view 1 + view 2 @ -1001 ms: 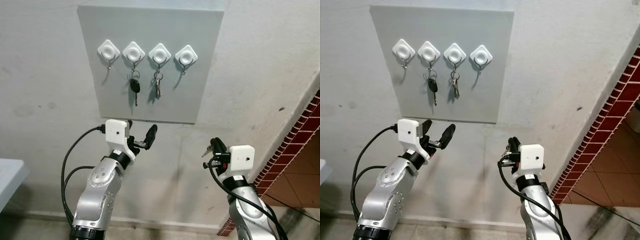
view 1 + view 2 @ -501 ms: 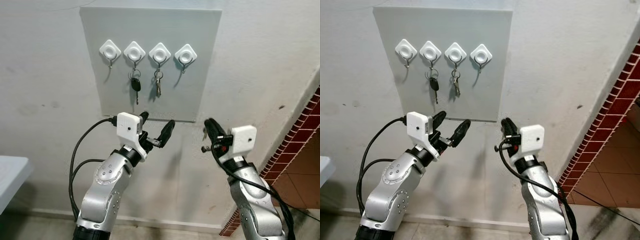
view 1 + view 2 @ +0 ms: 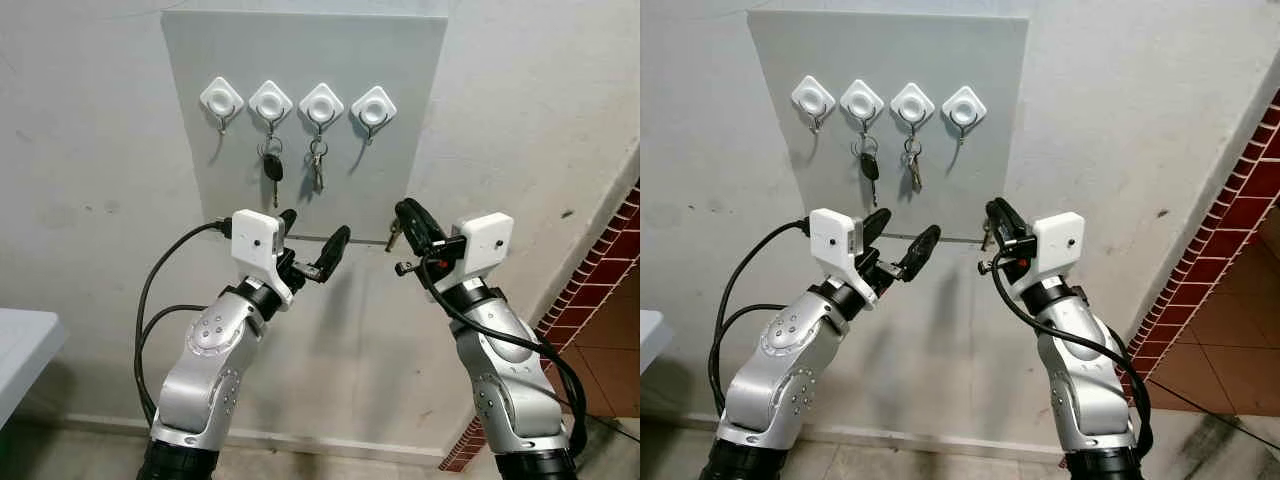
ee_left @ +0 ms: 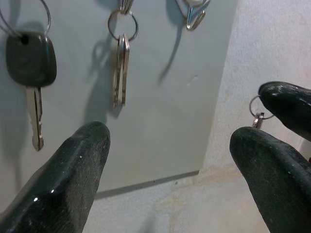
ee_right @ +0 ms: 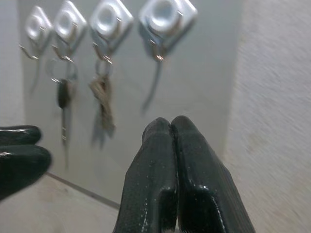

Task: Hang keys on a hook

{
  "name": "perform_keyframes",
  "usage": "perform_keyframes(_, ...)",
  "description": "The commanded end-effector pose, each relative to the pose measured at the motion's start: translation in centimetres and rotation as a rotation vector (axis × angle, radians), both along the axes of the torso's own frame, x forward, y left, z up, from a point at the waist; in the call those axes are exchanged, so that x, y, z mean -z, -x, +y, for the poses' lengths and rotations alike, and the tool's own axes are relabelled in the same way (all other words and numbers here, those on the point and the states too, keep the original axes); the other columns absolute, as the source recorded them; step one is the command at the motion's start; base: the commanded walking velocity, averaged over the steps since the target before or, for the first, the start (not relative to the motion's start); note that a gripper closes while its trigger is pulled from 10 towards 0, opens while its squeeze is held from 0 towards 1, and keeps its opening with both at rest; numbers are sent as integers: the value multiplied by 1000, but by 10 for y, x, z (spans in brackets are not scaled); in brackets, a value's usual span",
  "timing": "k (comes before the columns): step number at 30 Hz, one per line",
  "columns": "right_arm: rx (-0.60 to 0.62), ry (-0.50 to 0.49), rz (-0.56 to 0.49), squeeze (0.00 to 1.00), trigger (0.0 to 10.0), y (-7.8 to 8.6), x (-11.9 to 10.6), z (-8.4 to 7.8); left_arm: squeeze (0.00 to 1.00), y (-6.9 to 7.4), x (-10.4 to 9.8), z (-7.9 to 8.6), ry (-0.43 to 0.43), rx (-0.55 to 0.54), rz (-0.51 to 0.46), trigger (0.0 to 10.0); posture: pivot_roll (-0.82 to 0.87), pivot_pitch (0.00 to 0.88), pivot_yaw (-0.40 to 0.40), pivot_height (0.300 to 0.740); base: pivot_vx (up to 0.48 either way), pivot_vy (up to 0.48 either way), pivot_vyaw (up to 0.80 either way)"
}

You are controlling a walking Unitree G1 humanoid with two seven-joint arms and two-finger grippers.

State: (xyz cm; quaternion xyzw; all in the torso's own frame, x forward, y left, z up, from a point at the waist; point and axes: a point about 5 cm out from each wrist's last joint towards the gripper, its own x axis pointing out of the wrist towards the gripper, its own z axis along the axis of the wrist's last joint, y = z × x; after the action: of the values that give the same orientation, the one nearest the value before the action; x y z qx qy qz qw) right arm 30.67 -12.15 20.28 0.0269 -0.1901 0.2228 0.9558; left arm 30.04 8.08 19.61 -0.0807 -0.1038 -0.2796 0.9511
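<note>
A grey board on the wall carries four white hooks. A black car key hangs on the second hook and silver keys on the third. The leftmost hook and the rightmost hook are bare. My right gripper is shut on a small set of keys that dangles beneath its fingers, just below the board's lower right corner; its ring shows in the left wrist view. The left gripper is open with nothing in it, under the board's bottom edge.
A red brick wall juts out at the right, with tiled floor below it. The corner of a white table sits at the lower left. A black cable loops beside my left arm.
Both arms have risen toward the board. The right gripper has carried the keys up and to the left, close to the board's lower right corner. The left gripper has stayed open.
</note>
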Motion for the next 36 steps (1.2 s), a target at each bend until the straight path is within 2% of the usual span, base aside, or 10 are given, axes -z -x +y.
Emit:
perform_keyframes(1,-35,2,-20,0,10000,-2,-7,7,0,0,-8,0,5,2,-23,10000,13,0,-8,740,0,0,0)
perform_keyframes(14,-100,-29,-80,0,10000,-15,-28,21,0,-2,-14,0,7,5,-37,10000,19,0,-10,740,0,0,0)
perform_keyframes(22,-109,-61,-106,0,10000,-26,-41,22,0,0,-17,-4,1,30,-46,10000,22,0,-10,740,0,0,0)
perform_keyframes(36,-146,-123,-156,0,10000,-32,-58,23,0,5,-19,-10,-27,69,-55,10000,20,0,-2,740,0,0,0)
